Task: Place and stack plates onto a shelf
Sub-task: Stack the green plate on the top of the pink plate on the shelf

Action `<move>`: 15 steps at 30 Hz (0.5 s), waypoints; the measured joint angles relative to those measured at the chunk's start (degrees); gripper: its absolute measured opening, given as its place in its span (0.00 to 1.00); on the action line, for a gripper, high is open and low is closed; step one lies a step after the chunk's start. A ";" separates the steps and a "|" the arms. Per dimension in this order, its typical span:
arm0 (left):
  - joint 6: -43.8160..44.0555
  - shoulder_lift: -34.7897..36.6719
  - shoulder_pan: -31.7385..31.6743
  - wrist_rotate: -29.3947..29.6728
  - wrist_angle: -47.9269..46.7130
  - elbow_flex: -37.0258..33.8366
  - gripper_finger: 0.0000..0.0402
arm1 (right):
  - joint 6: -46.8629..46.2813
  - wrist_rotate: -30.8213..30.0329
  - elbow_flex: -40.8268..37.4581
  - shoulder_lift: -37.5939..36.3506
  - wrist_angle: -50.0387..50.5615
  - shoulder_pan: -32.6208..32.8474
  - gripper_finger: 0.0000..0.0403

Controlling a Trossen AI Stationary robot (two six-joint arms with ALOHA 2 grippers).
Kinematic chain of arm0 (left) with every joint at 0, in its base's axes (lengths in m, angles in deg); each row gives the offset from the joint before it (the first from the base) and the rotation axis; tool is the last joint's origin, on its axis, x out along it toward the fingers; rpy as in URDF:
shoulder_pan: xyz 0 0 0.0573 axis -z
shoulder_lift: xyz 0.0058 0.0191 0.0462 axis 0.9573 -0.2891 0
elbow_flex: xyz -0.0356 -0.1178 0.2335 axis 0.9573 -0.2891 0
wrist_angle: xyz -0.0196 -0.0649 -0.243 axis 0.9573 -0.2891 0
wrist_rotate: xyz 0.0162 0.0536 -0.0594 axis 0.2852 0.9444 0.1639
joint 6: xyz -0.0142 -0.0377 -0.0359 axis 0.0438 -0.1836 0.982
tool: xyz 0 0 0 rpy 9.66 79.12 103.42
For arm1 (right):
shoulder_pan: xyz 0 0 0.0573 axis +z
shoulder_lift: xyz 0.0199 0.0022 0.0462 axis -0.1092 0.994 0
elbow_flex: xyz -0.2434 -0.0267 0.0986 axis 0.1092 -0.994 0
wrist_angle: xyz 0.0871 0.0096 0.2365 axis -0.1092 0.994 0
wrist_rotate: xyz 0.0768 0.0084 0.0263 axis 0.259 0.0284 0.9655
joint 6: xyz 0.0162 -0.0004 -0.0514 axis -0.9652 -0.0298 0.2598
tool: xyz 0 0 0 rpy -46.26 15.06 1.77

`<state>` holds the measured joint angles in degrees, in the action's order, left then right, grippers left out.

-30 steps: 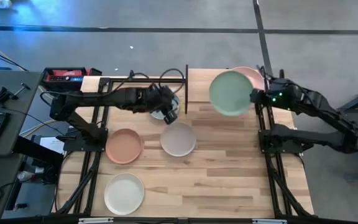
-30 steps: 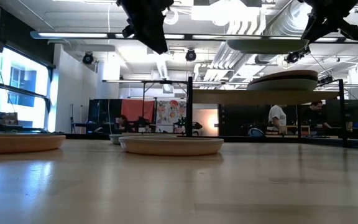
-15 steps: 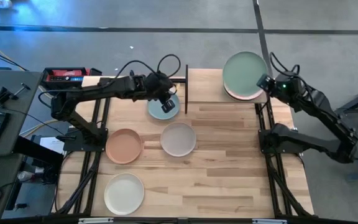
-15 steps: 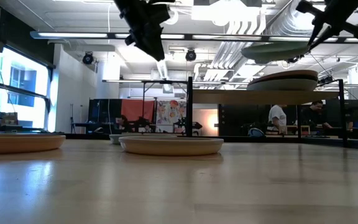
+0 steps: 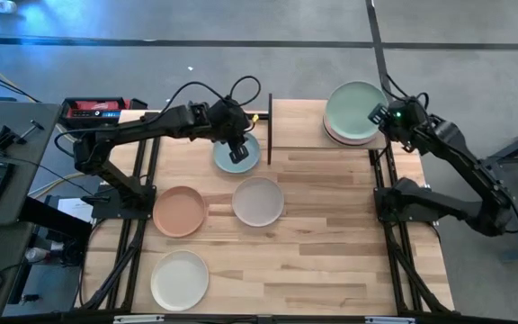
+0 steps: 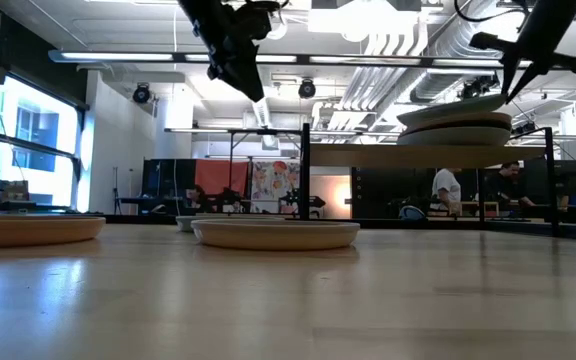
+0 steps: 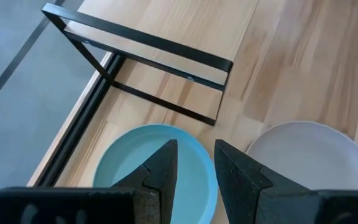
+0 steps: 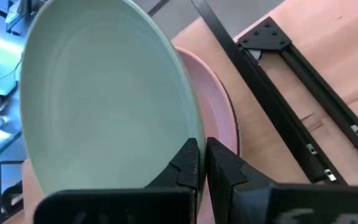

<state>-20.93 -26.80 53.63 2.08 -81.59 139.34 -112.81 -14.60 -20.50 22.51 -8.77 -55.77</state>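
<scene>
Gripping mint green plate (image 5: 356, 105) over pink plate (image 8: 219, 127) on shelf (image 5: 299, 126), right jaws clamped, left jaws parted above light blue plate (image 7: 154, 174)

Your left gripper (image 7: 192, 167) hangs above the slatted wooden table (image 7: 303, 68) with its two dark fingers (image 7: 160, 171) set a little apart, a narrow gap between them and nothing held. Directly beneath the fingers you see the light blue plate (image 7: 123, 171) lying flat, and at about three o'clock from it, just beside it, the beige-grey plate (image 7: 309, 162). At about twelve o'clock from the blue plate stands the black metal frame (image 7: 142, 46) of the shelf, a thin rectangular loop, with a strip of grey floor (image 7: 17, 56) off the table's edge around ten o'clock.
</scene>
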 joint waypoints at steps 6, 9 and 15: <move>-1.33 0.00 -0.69 0.02 -0.87 0.00 0.24 | 0.30 2.03 0.00 2.84 0.50 -0.78 0.00; -1.36 0.00 -0.77 0.03 -0.88 0.00 0.24 | 0.50 2.08 0.00 3.69 0.48 -0.76 0.00; -1.36 0.00 -0.84 0.04 -0.85 0.00 0.24 | 0.94 1.54 0.00 3.89 0.54 -0.77 0.00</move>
<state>-22.29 -26.80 52.80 2.12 -82.44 139.34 -111.87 -13.06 -20.50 26.40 -8.23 -56.54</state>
